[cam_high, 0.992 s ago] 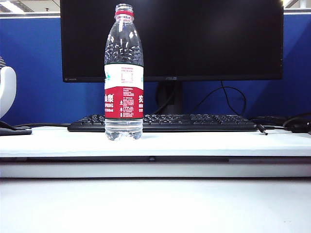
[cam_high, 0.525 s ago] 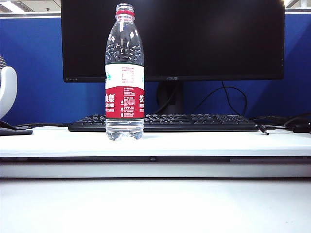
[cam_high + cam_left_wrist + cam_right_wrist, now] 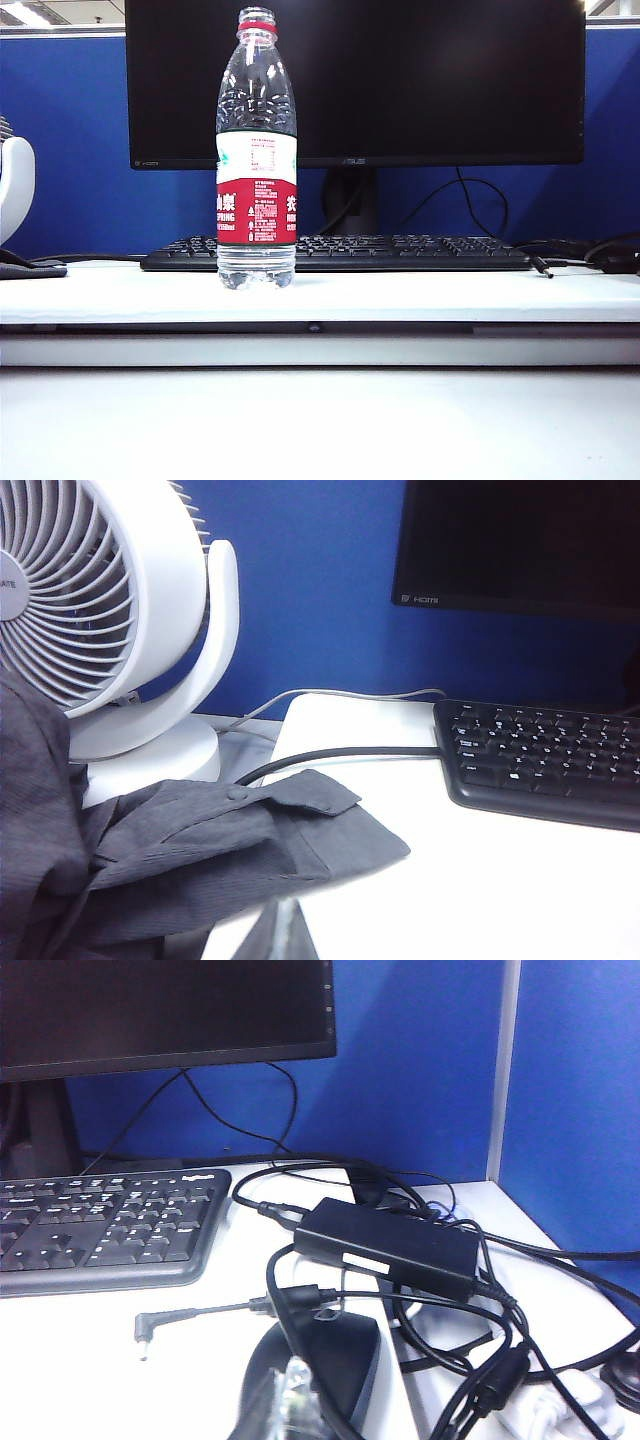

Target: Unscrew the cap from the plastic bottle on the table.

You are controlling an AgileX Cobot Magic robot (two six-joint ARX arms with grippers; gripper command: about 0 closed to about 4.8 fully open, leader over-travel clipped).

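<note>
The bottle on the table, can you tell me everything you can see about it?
The plastic bottle is tall, clear and ribbed, with a red and white label around its middle bearing Chinese characters. It stands upright on the white table, just in front of the black keyboard. Its neck is open: only a thin red ring sits there, and no cap shows. A little water seems to sit at the bottom. No robot hand touches it.

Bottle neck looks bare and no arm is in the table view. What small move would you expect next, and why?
Probably none beyond staying parked: the plastic bottle stands upright on the table with an open threaded neck, no cap anywhere. Neither the left gripper nor the right gripper shows in the table view.
</note>
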